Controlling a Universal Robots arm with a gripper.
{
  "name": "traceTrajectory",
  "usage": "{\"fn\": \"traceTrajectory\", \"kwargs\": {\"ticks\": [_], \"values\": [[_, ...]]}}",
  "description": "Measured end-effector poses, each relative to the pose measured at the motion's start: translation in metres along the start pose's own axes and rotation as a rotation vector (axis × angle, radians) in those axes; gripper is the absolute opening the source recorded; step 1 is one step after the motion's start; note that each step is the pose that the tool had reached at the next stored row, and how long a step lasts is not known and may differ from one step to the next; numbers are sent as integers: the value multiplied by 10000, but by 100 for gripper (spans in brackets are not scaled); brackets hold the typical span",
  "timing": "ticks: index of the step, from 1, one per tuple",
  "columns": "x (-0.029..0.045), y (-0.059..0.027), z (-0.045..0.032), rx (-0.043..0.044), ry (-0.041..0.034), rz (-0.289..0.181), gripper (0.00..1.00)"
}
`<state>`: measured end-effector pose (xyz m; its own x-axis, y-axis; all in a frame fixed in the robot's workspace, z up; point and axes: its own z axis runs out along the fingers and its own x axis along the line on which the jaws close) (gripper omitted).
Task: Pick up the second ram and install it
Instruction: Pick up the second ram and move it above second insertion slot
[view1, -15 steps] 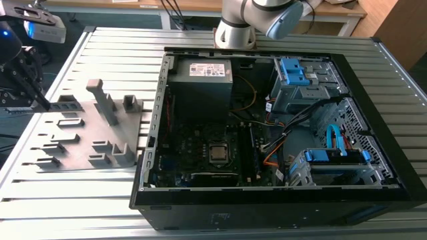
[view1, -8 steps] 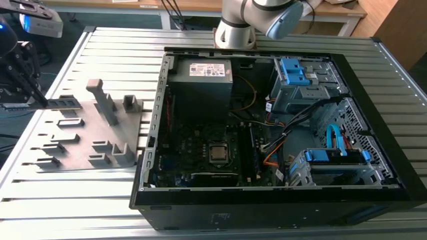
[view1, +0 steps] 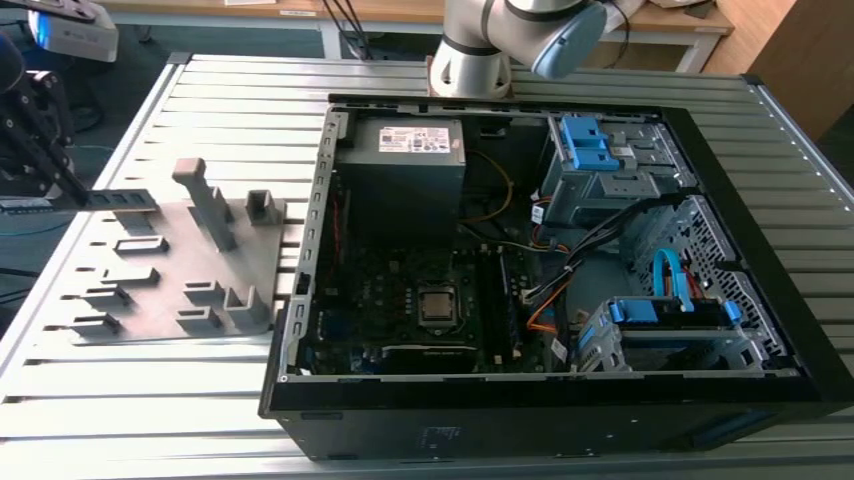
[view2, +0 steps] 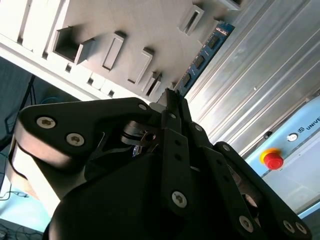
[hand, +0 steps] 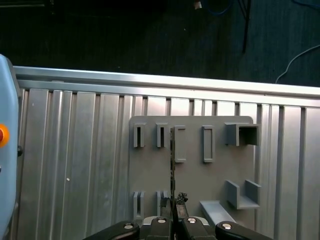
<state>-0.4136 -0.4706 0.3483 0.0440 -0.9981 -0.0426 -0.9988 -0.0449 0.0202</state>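
The second ram (view2: 205, 54), a thin blue stick with black chips, juts out past my fingertips; in the first wrist view it shows edge-on as a thin dark line (hand: 172, 165). My gripper (view2: 172, 96) is shut on it. In the exterior view the gripper (view1: 67, 190) hangs at the far left, over the left edge of the grey holder tray (view1: 160, 290), with the ram (view1: 27, 205) lying level beneath it. The tray's slots (hand: 180, 145) lie under the stick.
The open black computer case (view1: 747, 300) lies on the slatted metal table (view1: 160, 410) at the exterior view's right, motherboard (view1: 414, 300) exposed. Upright grey blocks (view1: 207, 205) rise from the tray. A pendant with a red button (view2: 272, 160) lies near the table edge.
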Motion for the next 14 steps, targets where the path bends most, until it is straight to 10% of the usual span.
{"fn": "traceTrajectory", "kwargs": {"ticks": [14], "values": [[-11, 5, -258, 1, -22, -1, 14]]}}
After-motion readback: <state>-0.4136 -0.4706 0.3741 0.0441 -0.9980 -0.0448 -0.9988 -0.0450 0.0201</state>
